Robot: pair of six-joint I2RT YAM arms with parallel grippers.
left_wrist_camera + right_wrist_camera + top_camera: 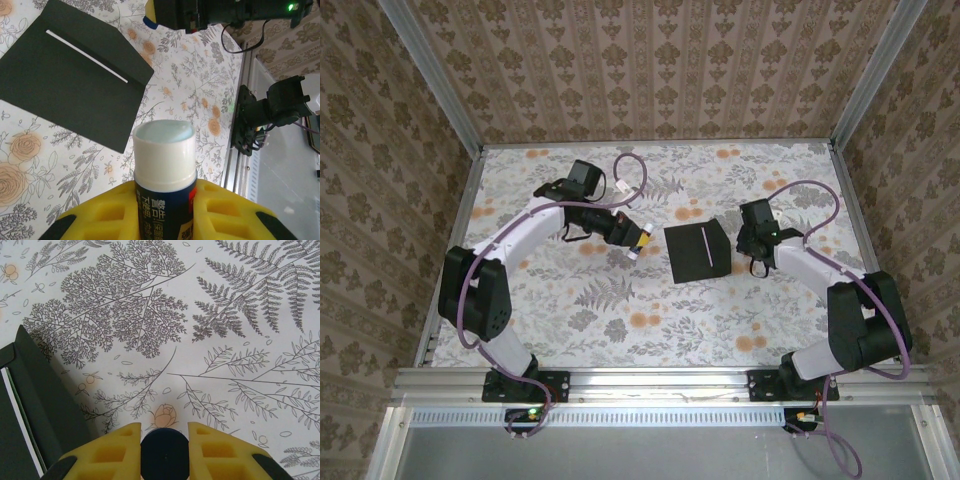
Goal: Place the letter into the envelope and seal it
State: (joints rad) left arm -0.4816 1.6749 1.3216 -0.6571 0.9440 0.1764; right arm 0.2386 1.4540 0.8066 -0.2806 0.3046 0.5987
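This is a robotics test cell dressed up to look homely, not a lived-in room. The bench (pixel 570 330) wears a printed cloth of ferns and orange flowers. The walls (pixel 650 70) around it are flat panels of brown damask wallpaper set in bare aluminium posts (pixel 430 75). Two white-and-black arms, left (pixel 520 235) and right (pixel 810 265), are bolted to a metal rail (pixel 660 382) at the near edge, trailing purple cables (pixel 810 183). The left claw (pixel 165 192) has yellow moulded fingers (pixel 225 215).

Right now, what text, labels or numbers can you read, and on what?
"警告", white print on the dark blue label of the glue stick in the left end effector; the rest is too small to read.
The envelope: blank.
The dark round object in the right end effector: blank.
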